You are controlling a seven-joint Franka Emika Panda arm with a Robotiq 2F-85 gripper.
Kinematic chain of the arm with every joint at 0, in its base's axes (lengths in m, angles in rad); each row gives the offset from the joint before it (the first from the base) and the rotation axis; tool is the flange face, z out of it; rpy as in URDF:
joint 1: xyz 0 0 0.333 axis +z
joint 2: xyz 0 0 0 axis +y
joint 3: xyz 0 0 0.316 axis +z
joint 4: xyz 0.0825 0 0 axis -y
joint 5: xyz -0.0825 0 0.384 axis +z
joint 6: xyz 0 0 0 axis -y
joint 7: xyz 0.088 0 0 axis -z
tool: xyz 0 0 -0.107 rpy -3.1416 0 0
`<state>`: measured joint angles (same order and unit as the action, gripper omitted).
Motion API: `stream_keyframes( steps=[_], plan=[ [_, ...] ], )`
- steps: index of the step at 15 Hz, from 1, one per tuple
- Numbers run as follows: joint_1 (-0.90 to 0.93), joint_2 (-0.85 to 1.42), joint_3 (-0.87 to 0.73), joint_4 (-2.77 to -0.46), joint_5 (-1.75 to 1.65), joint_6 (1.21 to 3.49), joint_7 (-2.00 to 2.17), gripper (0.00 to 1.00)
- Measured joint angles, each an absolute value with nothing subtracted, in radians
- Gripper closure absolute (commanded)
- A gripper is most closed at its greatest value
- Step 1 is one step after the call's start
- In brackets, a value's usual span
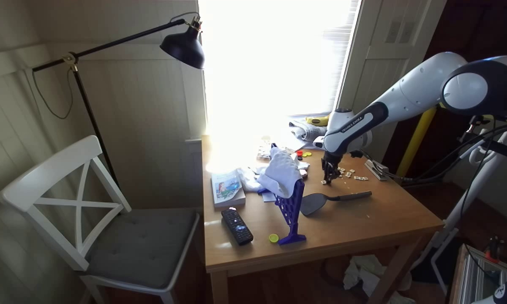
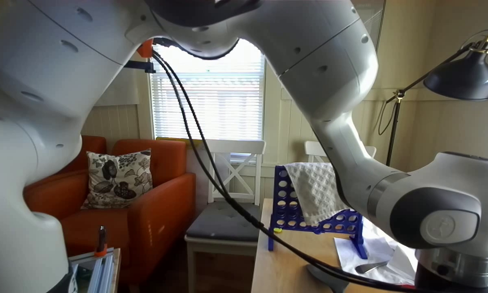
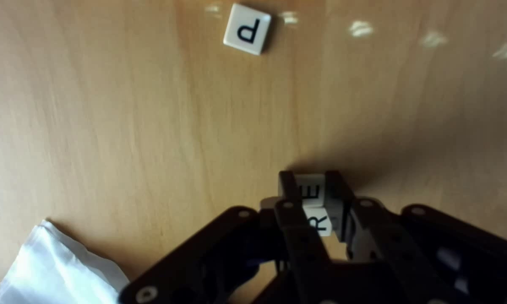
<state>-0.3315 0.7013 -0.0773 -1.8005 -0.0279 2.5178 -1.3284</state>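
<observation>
In the wrist view my gripper [image 3: 309,179] is low over the wooden table, its fingers closed on the sides of a white letter tile marked E [image 3: 310,191]. Right against that tile, a tile marked R [image 3: 321,222] also shows between the fingers; whether it is gripped too I cannot tell. Farther up lies a tile marked P [image 3: 247,28], apart from the fingers. An exterior view has the gripper [image 1: 329,179] pointing down at the tabletop, near several scattered letter tiles [image 1: 360,178]. The fingertips lie below the frame in the view past the arm [image 2: 455,260].
A dark spatula [image 1: 312,204] lies in front of the gripper. Beside it stands a blue game frame [image 1: 295,207] draped with a white towel [image 1: 281,171]. A book [image 1: 228,188], a remote [image 1: 237,226] and a tile rack [image 1: 376,170] are on the table. White paper [image 3: 63,270] shows lower left.
</observation>
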Motion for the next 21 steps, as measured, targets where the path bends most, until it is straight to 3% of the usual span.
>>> stream_keyframes(
  steps=[1,2,3,10,11,21],
  plan=[
    [-0.331,0.701,-0.077,-1.801,-0.030,2.518,-1.328,0.95],
    [-0.331,0.701,-0.078,-1.801,-0.032,2.518,-1.328,0.62],
    [-0.331,0.701,-0.079,-1.801,-0.035,2.518,-1.327,0.52],
    [-0.330,0.701,-0.083,-1.800,-0.058,2.514,-1.320,0.04],
    [-0.330,0.701,-0.083,-1.800,-0.058,2.513,-1.320,0.00],
    [-0.338,0.687,-0.086,-1.792,-0.067,2.513,-1.322,0.00]
  ],
)
